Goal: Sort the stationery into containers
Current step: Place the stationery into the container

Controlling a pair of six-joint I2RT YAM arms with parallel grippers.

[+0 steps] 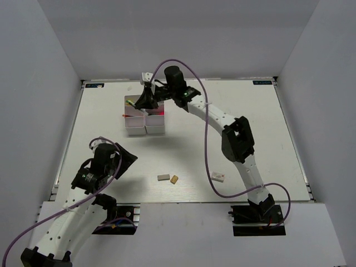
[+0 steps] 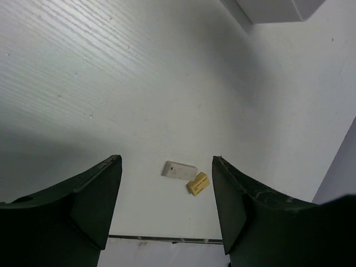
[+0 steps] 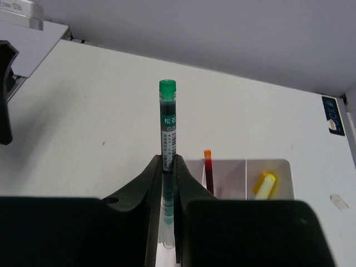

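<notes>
The left hand [image 2: 167, 159] stands open, its two dark fingers [image 2: 94, 206] spread wide at the bottom of the view with nothing between them. In the gap, just past the fingertips, two small things lie on the white bench [image 2: 139, 72]: a grey eraser [image 2: 179, 170] and a tan eraser [image 2: 197, 183]. The tan one lies just beside the grey one's end on the right-finger side, and whether they touch cannot be told. Neither touches the hand. Far ahead and towards the right finger's side, a corner of the white organiser [image 2: 278, 8] shows, casting a shadow on the bench. A pale grey wall [image 2: 340, 167] rises beyond the right finger.
</notes>
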